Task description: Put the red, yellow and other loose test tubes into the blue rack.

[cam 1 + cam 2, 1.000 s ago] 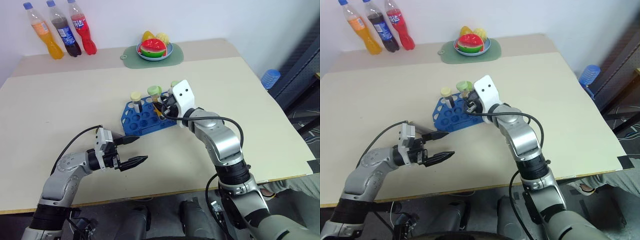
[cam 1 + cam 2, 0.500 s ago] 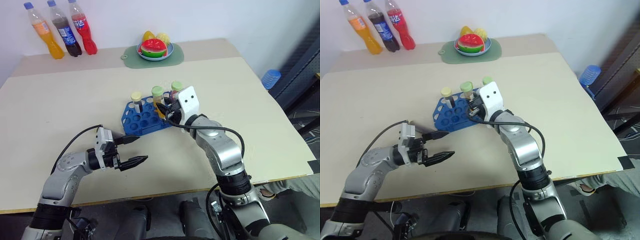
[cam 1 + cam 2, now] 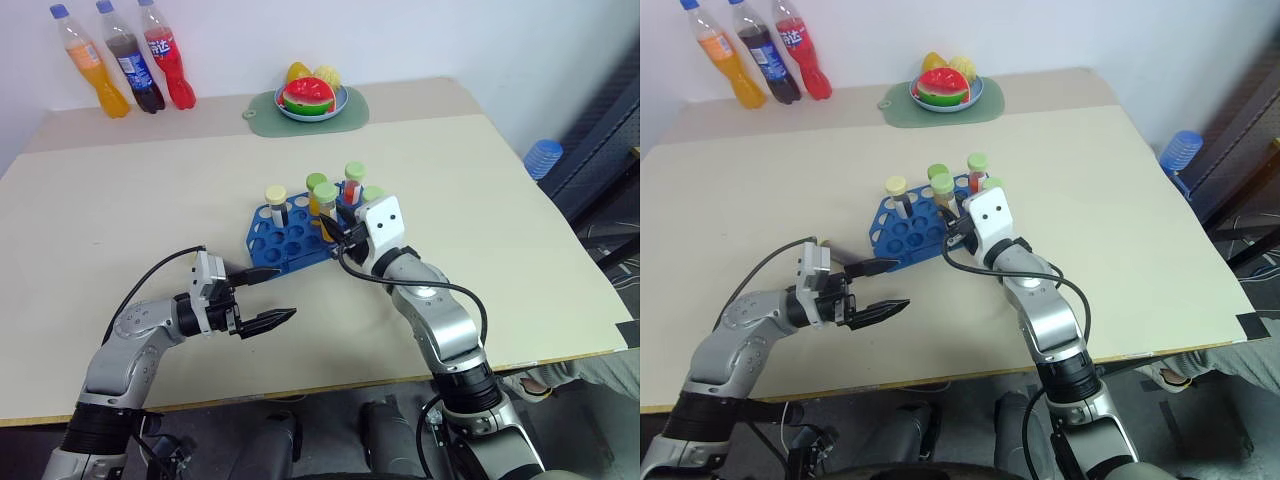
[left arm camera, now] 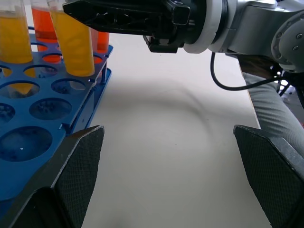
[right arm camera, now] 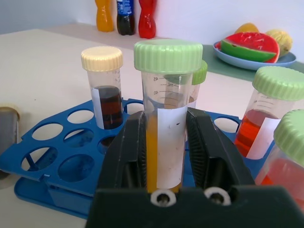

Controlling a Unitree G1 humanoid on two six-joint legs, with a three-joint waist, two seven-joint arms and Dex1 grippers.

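Blue plastic, the perforated test-tube rack (image 3: pixel 290 236) sits near the middle of the beige tabletop (image 3: pixel 120 200), and five capped tubes stand upright in it. At the rack's right end the right gripper (image 5: pixel 167 142) has its two black fingers (image 5: pixel 130 147) on either side of a green-capped tube of yellow-orange liquid (image 5: pixel 166 137); the pads lie close against the tube's wall, but whether they press it or have just parted from it cannot be told. Crowding that tube are a cream-capped tube of dark brown liquid (image 5: pixel 105 88), a green-capped tube of red liquid (image 5: pixel 266 109) and two more green-capped tubes (image 3: pixel 317 190) just behind and beside it, so the fingers reach in among close neighbours. Many of the rack's round holes toward the robot are bare. The left gripper (image 3: pixel 262 298) hovers above the table near the rack's front left corner, its fingers spread wide and holding nothing. Along the far edge stand three plastic soft-drink bottles, orange (image 3: pixel 85 60), dark cola (image 3: pixel 124 55) and red (image 3: pixel 164 53), and a blue plate of toy fruit (image 3: pixel 308 97) on a green mat (image 3: pixel 262 115), well apart from the rack.
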